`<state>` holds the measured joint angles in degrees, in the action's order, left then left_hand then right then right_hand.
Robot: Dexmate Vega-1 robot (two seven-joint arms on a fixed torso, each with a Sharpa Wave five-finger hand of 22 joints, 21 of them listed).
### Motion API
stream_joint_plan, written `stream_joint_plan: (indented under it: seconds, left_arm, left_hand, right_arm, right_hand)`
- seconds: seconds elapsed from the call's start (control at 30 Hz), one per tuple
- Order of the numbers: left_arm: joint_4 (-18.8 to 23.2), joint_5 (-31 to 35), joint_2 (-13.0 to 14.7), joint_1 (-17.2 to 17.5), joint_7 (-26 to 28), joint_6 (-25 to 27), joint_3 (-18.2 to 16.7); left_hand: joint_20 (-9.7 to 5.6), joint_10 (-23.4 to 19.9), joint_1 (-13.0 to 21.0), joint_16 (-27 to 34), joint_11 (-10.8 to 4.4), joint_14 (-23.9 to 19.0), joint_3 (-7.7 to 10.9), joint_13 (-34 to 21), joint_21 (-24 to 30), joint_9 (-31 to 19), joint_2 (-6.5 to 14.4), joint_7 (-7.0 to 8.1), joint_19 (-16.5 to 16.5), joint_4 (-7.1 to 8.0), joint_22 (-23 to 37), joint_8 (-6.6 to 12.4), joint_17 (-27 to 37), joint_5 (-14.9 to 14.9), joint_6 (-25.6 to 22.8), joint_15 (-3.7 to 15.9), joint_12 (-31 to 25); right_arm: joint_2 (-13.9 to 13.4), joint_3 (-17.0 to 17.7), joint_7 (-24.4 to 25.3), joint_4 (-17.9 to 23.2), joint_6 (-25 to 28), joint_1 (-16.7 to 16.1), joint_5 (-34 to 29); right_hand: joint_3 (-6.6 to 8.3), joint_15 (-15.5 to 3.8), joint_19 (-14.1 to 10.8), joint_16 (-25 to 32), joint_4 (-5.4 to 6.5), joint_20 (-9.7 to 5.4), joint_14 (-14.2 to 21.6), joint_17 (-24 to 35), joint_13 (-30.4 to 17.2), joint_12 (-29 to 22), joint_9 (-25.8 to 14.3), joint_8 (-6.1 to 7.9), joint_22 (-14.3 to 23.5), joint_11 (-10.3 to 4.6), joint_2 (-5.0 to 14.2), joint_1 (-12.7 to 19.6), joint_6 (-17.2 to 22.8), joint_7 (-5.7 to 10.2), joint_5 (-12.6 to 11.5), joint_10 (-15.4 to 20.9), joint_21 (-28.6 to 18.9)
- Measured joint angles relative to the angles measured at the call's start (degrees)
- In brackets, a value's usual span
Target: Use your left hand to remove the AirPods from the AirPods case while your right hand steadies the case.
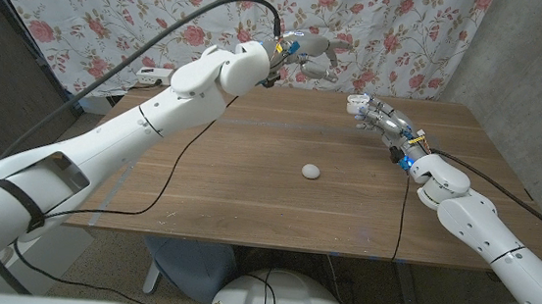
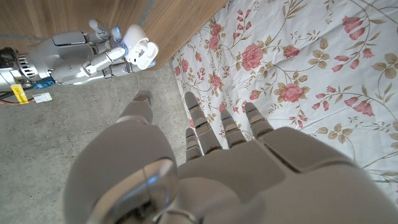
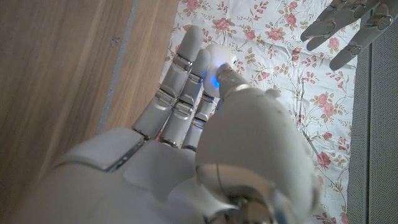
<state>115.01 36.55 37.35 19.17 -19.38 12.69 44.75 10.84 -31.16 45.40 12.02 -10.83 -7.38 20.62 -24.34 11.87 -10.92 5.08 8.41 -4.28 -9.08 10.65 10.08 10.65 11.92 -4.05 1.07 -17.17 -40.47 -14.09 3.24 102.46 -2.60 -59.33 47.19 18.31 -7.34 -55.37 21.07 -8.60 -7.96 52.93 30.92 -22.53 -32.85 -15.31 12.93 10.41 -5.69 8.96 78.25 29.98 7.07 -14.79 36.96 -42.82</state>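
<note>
Right hand (image 1: 384, 120) is seen raised above the far right part of the tabletop (image 1: 248, 185), fingers closed around the white AirPods case (image 1: 357, 104), which is held at the fingertips. In the left wrist view the case (image 2: 142, 51) is shown with its lid open, gripped between the right hand's (image 2: 81, 53) fingers and thumb. In the right wrist view the case (image 3: 219, 65) is largely hidden behind the thumb and fingers (image 3: 180, 87) of the right hand (image 3: 186, 143); a blue glow is noted beside it.

Left hand (image 1: 311, 55) is held high over the far edge of the tabletop, left of the case and apart from it. Its fingers (image 2: 230, 127) are extended and slightly spread, and nothing is held in them. The left hand (image 2: 205, 174) is pointed to the right, alongside the floral cloth (image 2: 298, 68) hanging behind the table.

A small white rounded object (image 1: 311, 171) lies on the tabletop near its centre, well apart from both hands; what it is cannot be told. Black cables (image 1: 165, 177) are draped across the left part of the tabletop.
</note>
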Motion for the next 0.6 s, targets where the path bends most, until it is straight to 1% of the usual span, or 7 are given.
stream_joint_plan:
  seconds: [0.03, 0.1, 0.23, 0.3, 0.43, 0.47, 0.6]
  left_arm:
    - [-0.06, 0.07, -0.01, -0.01, -0.10, -0.17, -0.03]
    - [-0.29, 0.20, -0.10, -0.04, -0.44, -0.79, -0.23]
    - [-0.81, 0.23, -0.26, -0.23, -1.16, -2.06, -0.46]
    - [-1.10, 0.28, -0.38, -0.34, -1.49, -2.59, -0.55]
    - [-1.53, 0.27, -0.57, -0.42, -2.27, -3.94, -0.78]
    - [-1.59, 0.24, -0.61, -0.44, -2.33, -4.03, -0.82]
    - [-2.05, -0.24, -0.87, -0.61, -3.12, -5.02, -1.06]
  left_hand:
    - [0.00, -0.18, 0.05, 0.00, 0.18, -0.09, 0.03, 0.00, 0.00, 0.00, -0.05, 0.08, 0.00, -0.02, 0.00, 0.00, 0.00, 0.00, 0.08, 0.08, 0.00]
    - [0.00, -0.60, 0.05, 0.00, -0.04, -0.09, 0.26, 0.00, 0.00, 0.00, -0.05, 0.08, 0.00, -0.26, 0.00, 0.00, 0.00, 0.00, 0.08, 0.08, 0.00]
    - [0.00, -0.58, 0.54, 0.00, -0.02, -0.40, 0.25, 0.00, 0.00, 0.00, -0.02, 0.08, 0.00, -0.25, 0.00, 0.32, 0.00, 0.00, 0.08, 0.39, 0.00]
    - [0.00, -0.58, 0.54, 0.00, -0.02, -0.40, 0.25, 0.00, 0.00, 0.00, -0.02, 0.42, 0.00, -0.25, 0.00, 0.32, 0.00, 0.00, 0.42, 0.39, 0.04]
    - [0.00, -0.58, 0.87, 0.00, -0.02, -0.27, 0.34, -0.26, 0.00, 0.17, -0.15, 0.14, 0.00, -0.34, 0.01, 0.32, 0.01, 0.00, 1.49, 0.51, 0.22]
    - [0.00, -0.71, 1.15, 0.00, -0.15, -0.18, 0.50, -0.26, 0.00, 0.27, 0.13, -0.13, 0.00, -0.49, 0.01, 0.32, 0.01, 0.00, 1.94, 0.60, 0.42]
    - [0.00, -0.89, 1.82, 0.00, -0.33, -0.29, 0.66, -0.26, 0.00, 0.30, 0.21, -0.49, 0.00, -0.65, 0.01, 0.32, 0.01, 0.00, 3.20, 0.90, 0.44]
  right_arm:
    - [0.00, 0.03, -0.03, 0.03, 0.01, -0.03, 0.08]
    - [0.00, 0.13, -0.09, 0.12, 0.09, -0.10, 0.34]
    - [-0.02, 0.25, -0.28, 0.38, 0.19, -0.24, 0.71]
    - [-0.05, 0.33, -0.40, 0.50, 0.23, -0.30, 0.97]
    - [-0.07, 0.48, -0.53, 0.77, 0.28, -0.46, 1.30]
    - [-0.07, 0.48, -0.55, 0.79, 0.29, -0.47, 1.34]
    - [-0.14, 0.60, -0.67, 1.02, 0.37, -0.59, 1.60]
  right_hand:
    - [0.00, -0.01, 0.08, 0.00, 0.00, 0.08, 0.01, 0.03, 0.00, 0.00, 0.00, -0.13, 0.00, 0.05, 0.00, 0.00, 0.00, 0.00, 0.00, 0.05, 0.00]
    - [0.00, -0.01, 0.18, -0.01, 0.00, 0.18, 0.01, 0.04, 0.00, 0.00, 0.00, -0.23, 0.00, 0.05, 0.00, 0.00, 0.00, 0.00, 0.00, 0.05, -0.25]
    - [0.00, -0.02, 0.18, -0.32, 0.00, 0.18, 0.02, 0.05, 0.00, 0.00, 0.00, -0.23, 0.00, 0.05, 0.00, 0.00, 0.00, 0.00, 0.01, 0.05, -0.27]
    - [0.00, -0.02, 0.18, -0.32, 0.00, 0.18, 0.02, 0.05, 0.00, 0.00, 0.00, -0.23, 0.00, 0.05, -0.01, 0.01, 0.00, 0.00, 0.01, 0.05, -0.27]
    - [0.00, -0.02, 0.18, -0.49, 0.00, 0.17, 0.02, 0.05, 0.00, 0.00, 0.01, -0.23, 0.00, 0.04, -0.02, 0.02, 0.00, 0.00, 0.05, 0.05, -0.27]
    - [0.00, -0.02, 0.17, -0.54, 0.00, 0.17, 0.02, 0.05, 0.00, 0.00, 0.01, -0.23, 0.00, 0.04, -0.02, 0.02, 0.00, 0.00, 0.06, 0.04, -0.41]
    - [0.00, -0.03, 0.29, -0.55, 0.00, 0.29, 0.03, 0.30, 0.00, 0.00, 0.01, -0.23, 0.00, 0.04, -0.02, 0.02, 0.00, 0.00, 0.11, 0.04, -0.63]
